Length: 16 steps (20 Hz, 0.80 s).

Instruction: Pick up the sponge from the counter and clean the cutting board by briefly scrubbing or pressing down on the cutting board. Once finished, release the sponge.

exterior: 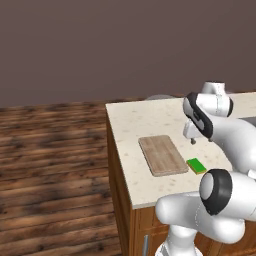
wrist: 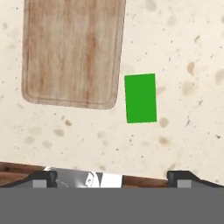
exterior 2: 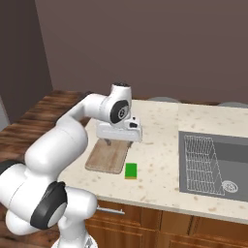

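The green sponge (exterior: 196, 165) (exterior 2: 131, 170) (wrist: 141, 98) lies flat on the beige speckled counter (exterior: 145, 120) (exterior 2: 160, 150) (wrist: 188, 57), just off the near right corner of the wooden cutting board (exterior: 162, 155) (exterior 2: 109, 155) (wrist: 72, 50), not touching it. My gripper (exterior: 201, 141) (exterior 2: 119, 141) (wrist: 113, 179) hangs above the counter, pointing down, higher than the sponge and a little behind it. It is open wide, with nothing between its fingertips (wrist: 43, 178).
A sink (exterior 2: 213, 162) with a wire rack in it is sunk into the counter to the right. The counter's front edge (wrist: 144, 178) lies close below the sponge, over brown cabinets. The dark plank floor (exterior: 50, 160) lies to the left.
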Motion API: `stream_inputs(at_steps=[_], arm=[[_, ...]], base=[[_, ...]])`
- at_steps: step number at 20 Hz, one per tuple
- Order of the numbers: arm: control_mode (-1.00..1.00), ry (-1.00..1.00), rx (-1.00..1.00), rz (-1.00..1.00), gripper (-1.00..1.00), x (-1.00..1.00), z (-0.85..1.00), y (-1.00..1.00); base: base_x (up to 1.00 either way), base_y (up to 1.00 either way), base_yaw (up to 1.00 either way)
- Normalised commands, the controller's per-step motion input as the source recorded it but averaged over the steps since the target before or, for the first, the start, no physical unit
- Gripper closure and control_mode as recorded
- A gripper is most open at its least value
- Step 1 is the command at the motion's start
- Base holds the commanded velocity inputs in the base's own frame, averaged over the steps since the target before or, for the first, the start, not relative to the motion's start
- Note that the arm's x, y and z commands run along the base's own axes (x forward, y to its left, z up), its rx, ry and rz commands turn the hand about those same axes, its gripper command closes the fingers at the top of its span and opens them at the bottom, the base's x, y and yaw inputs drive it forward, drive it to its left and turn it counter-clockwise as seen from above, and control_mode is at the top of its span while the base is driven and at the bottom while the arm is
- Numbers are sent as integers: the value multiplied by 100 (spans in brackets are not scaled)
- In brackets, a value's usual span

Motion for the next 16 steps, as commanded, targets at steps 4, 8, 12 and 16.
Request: stream_inputs(at_steps=[4, 8, 12, 16], arm=[[-100, 0, 0, 0, -100, 0, -29, -11], [-100, 0, 0, 0, -100, 0, -24, -13], [-100, 0, 0, 0, -100, 0, -28, -7], [-100, 0, 0, 0, -100, 0, -29, -8]], base=[[0, 0, 0], [0, 0, 0], [0, 0, 0], [0, 0, 0]])
